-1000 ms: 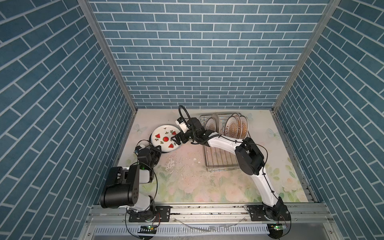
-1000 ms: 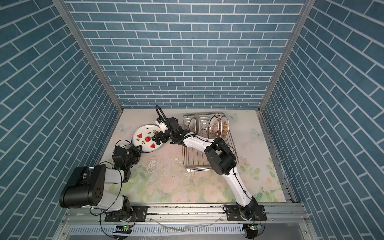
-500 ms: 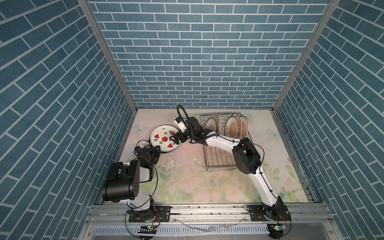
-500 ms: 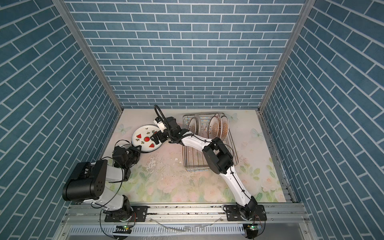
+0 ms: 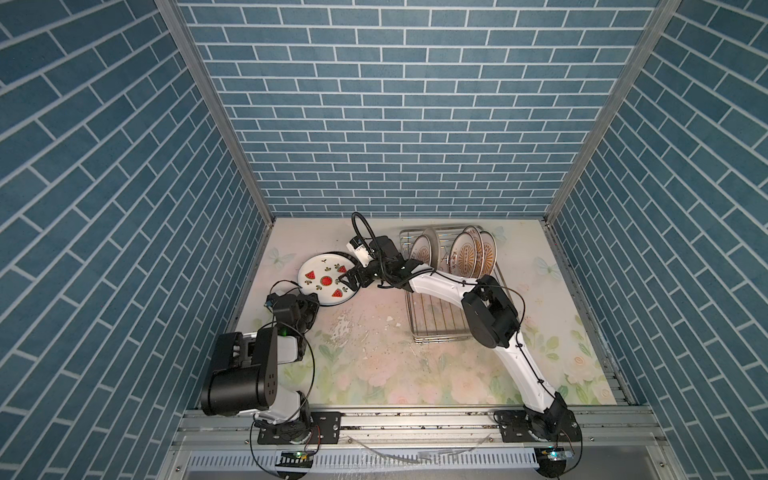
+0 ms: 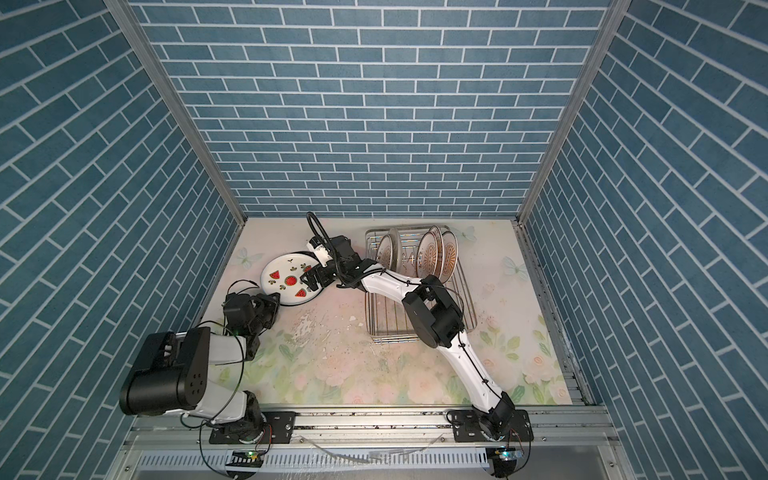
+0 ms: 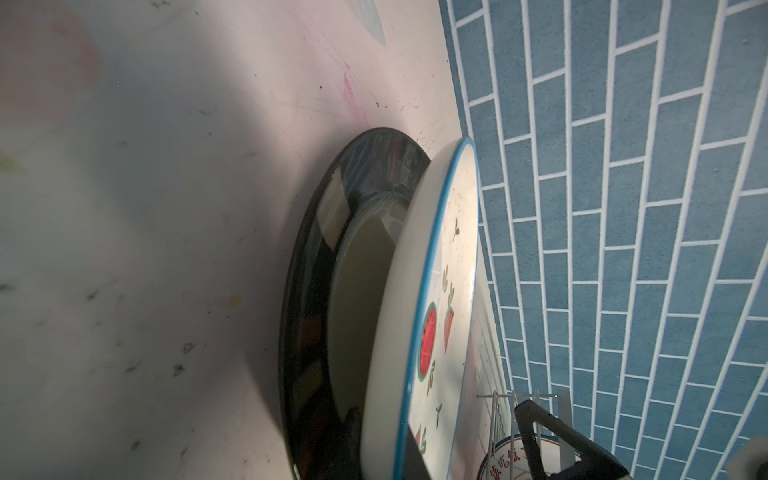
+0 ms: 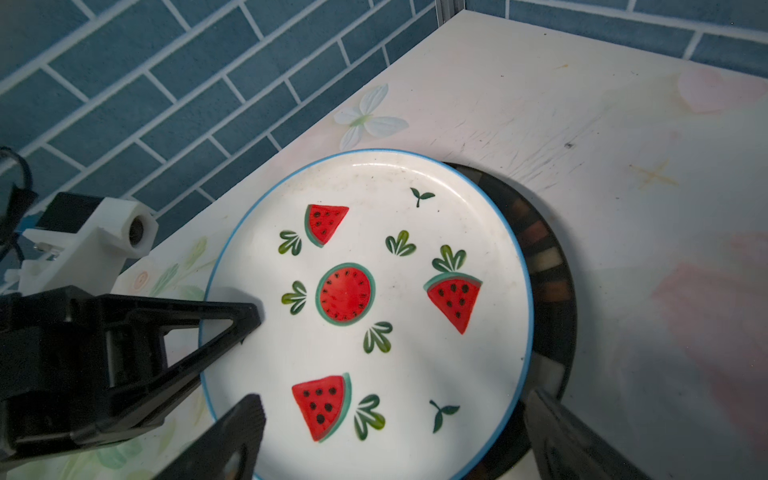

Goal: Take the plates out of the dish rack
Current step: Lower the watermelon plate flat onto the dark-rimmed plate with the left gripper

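So far done: watermelon plate (image 5: 322,277) lies off-centre on the dark plate (image 8: 555,291), on the table (image 5: 374,365) left of the rack (image 5: 436,322).
Still to do: about four orange-centred plates (image 5: 467,257) stand upright at the rack's far end.
Right claw (image 8: 255,361): wide open over the watermelon plate's right edge, holding nothing.
Left claw (image 5: 309,302): closed, at the stack's near edge.
Change: right arm's elbow has shifted left; watermelon plate has shifted slightly left.

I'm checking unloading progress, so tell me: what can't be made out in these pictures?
Dark plate: all views, mostly covered by the watermelon plate.
Racked plates in the dish rack: top views, overlapping, partly behind the right arm; count unsure.
Left gripper's fingers: right wrist view, only their top shows; grip on the plate rim unclear.
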`<move>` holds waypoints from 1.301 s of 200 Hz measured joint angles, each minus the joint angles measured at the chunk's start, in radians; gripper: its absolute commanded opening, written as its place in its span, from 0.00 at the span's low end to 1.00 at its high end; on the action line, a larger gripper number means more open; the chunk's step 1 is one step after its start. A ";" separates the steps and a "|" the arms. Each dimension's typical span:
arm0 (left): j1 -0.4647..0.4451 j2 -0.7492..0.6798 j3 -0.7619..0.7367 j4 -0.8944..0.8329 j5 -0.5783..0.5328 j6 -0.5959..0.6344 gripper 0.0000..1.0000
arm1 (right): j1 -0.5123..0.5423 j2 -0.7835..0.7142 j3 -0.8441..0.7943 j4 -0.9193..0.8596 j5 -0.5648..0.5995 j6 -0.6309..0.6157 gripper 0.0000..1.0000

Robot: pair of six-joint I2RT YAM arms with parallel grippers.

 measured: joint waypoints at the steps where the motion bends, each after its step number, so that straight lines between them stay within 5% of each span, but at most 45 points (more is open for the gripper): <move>1: 0.000 -0.002 0.000 -0.002 0.000 0.000 0.00 | 0.000 0.000 0.000 0.000 0.000 0.000 0.99; 62: 0.001 -0.048 0.069 -0.164 0.000 0.054 0.00 | 0.003 0.004 0.000 0.000 0.000 0.000 0.99; 260: 0.003 0.011 0.132 -0.275 0.013 0.048 0.28 | 0.011 0.004 -0.002 0.001 0.001 0.000 0.99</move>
